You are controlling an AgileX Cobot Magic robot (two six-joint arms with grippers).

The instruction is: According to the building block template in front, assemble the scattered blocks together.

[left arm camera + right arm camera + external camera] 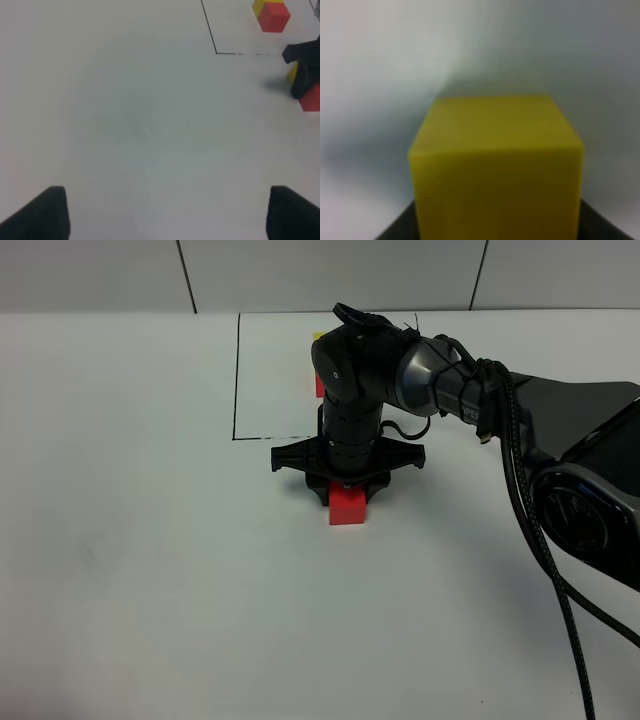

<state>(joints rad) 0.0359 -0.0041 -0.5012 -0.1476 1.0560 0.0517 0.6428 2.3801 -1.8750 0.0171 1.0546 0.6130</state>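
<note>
Step in hand: the right gripper (347,483) stands at the loose red cube (348,507), bringing the loose yellow cube (496,167) to its far side; placement appears near complete.
Right gripper state: the wrist view is filled by the yellow cube; the jaws are shut and do not clamp it.
Left gripper (162,212) state: jaws spread wide, holding nothing, over bare table (130,540).
Template (271,13): far side, inside the black drawn rectangle (236,380), largely hidden behind the arm.
Next move: judged, seat yellow flush against red, matching the template's order.
Count: two loose cubes, one yellow, one red; one template pair; two grippers.
</note>
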